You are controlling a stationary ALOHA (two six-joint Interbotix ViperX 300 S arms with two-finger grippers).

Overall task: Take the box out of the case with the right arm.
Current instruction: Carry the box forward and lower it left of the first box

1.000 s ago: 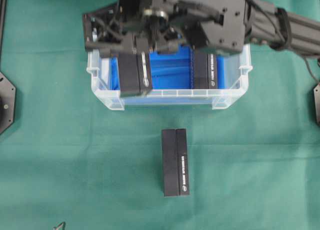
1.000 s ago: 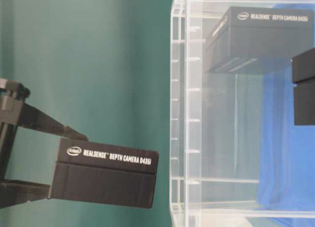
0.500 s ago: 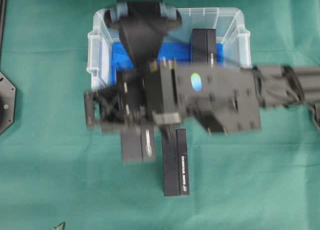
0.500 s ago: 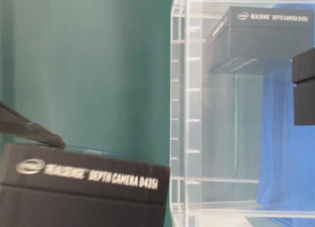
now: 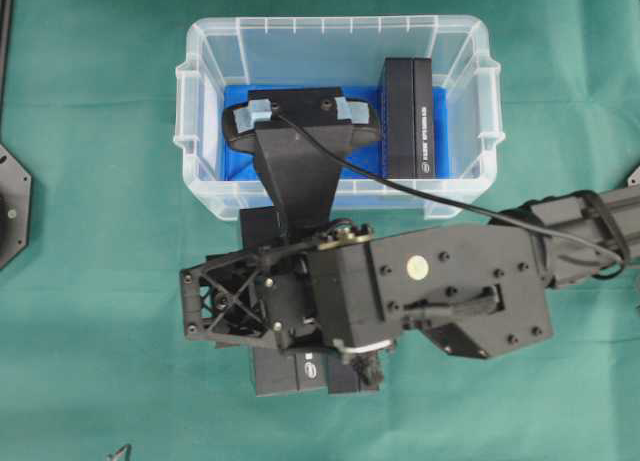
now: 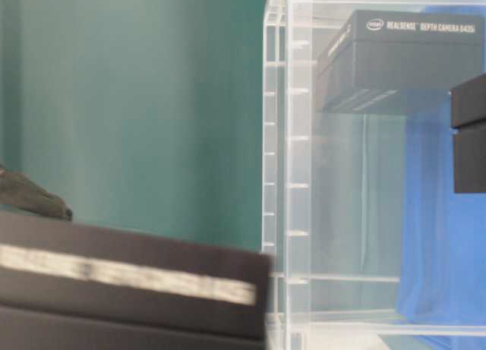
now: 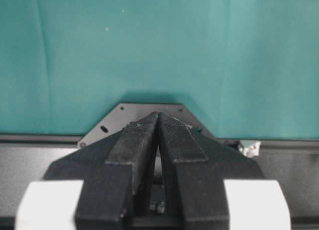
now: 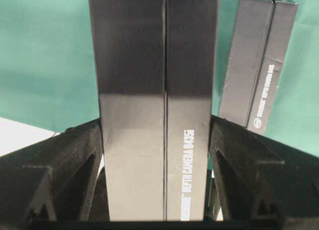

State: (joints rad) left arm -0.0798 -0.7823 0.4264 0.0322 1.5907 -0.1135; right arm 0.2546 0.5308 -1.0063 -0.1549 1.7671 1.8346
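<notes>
I see the green cloth-covered table [image 5: 90,311] filling every view. On it, toward the top of the overhead view, sits the large clear plastic rectangular tub with a blue lined bottom [image 5: 200,196]; in the table-level view its transparent wall [image 6: 277,175] stands at the right. My bulky all-black right arm [image 5: 440,291] reaches in from the right of the overhead view, below the tub and over the open cloth. Its black lattice-framed right gripper [image 8: 159,155] is clamped on a long black rectangular cardboard box with white lettering [image 8: 157,105], one finger pressed to each long side; this box is outside the tub, with its end showing under the arm [image 5: 290,373]. A second black box of the same kind [image 8: 256,60] lies on the cloth just beside the held one, apart from it. A third black box [image 5: 407,116] lies inside the tub near its right wall. In the left wrist view, the black left gripper with white parts [image 7: 158,122] has its fingers together above a dark metal plate at the cloth's edge.
</notes>
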